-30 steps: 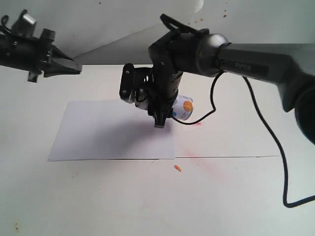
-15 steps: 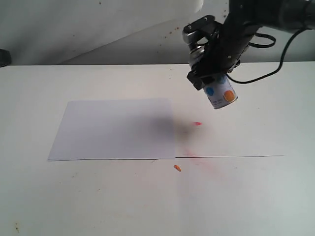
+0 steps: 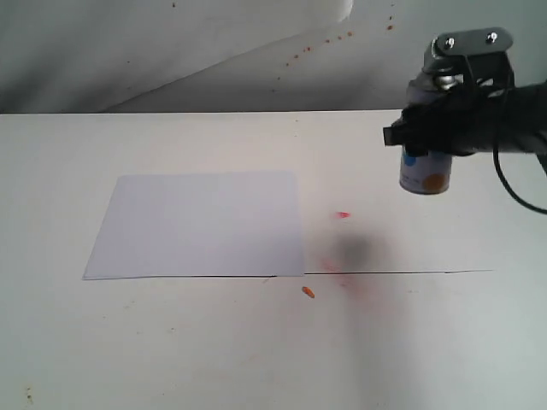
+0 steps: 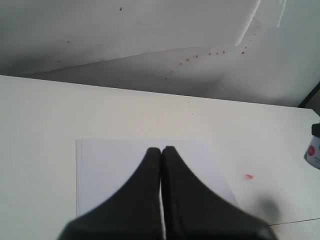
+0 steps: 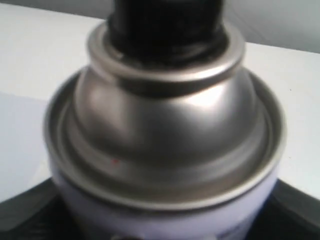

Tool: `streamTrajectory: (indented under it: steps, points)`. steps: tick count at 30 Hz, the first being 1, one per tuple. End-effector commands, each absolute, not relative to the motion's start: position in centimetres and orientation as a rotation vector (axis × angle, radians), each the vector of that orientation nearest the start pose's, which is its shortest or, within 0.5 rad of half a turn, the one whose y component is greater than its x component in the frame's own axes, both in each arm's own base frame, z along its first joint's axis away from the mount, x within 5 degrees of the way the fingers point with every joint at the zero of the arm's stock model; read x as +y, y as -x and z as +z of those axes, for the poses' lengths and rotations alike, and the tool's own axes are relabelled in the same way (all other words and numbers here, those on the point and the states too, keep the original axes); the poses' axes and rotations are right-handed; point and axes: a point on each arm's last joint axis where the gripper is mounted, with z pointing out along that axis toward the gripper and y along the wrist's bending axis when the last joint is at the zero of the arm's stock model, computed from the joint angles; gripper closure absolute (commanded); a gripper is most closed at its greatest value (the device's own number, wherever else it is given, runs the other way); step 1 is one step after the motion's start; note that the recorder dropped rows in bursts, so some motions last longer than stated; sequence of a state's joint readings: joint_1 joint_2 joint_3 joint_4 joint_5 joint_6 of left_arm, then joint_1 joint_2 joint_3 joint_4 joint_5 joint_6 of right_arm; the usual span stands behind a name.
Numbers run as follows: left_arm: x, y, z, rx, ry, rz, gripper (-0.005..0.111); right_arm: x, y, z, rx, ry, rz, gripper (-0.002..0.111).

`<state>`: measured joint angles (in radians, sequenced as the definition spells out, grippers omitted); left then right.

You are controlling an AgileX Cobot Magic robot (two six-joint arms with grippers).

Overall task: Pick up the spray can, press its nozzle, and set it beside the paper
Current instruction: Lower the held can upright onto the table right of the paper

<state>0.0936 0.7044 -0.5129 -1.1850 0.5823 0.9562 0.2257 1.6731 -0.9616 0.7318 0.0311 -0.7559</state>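
The spray can (image 3: pixel 425 177), white with blue and orange dots, hangs upright above the table, well right of the paper (image 3: pixel 201 224). My right gripper (image 3: pixel 432 143) is shut on its upper body. In the right wrist view the can's silver shoulder (image 5: pixel 165 135) fills the picture, with the black nozzle (image 5: pixel 165 20) on top and nothing touching it. The can's shadow (image 3: pixel 351 251) falls on the table between can and paper. My left gripper (image 4: pixel 161 150) is shut and empty, away from the paper (image 4: pixel 110 165); it is outside the exterior view. The can's edge (image 4: pixel 312 150) shows at the far side of the left wrist view.
Red spray marks (image 3: pixel 343 214) and an orange crumb (image 3: pixel 308 292) lie on the white table just right of the paper. A thin dark seam (image 3: pixel 402 272) runs along the table. A white backdrop (image 3: pixel 214 51) with red specks rises behind. A black cable (image 3: pixel 513 192) hangs off the right arm.
The right arm swung the can from over the paper's right edge far to the right and turned it upright. The left arm withdrew out of the exterior view.
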Motion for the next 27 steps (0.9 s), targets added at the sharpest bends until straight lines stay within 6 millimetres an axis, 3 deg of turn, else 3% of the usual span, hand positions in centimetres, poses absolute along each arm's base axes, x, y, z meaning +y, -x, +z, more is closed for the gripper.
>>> streamTrajectory:
  steps: [1, 4, 10, 27]
  points:
    - [-3.5, -13.6, 29.4, 1.926, -0.092, -0.585, 0.107, 9.1, -33.8, 21.0, 2.072, 0.357, -0.026, 0.108]
    - [-3.5, -13.6, 28.8, 1.944, -0.086, -0.590, 0.107, 10.3, -33.5, 21.4, 1.941, 0.434, -0.073, 0.108]
    - [-3.5, -13.4, 27.9, 1.970, -0.071, -0.601, 0.107, 11.9, -33.5, 21.2, 1.793, 0.465, 0.104, 0.108]
    - [-3.5, -13.4, 27.7, 1.977, -0.084, -0.593, 0.107, 13.0, -35.6, 15.0, 1.684, 0.412, 0.173, 0.108]
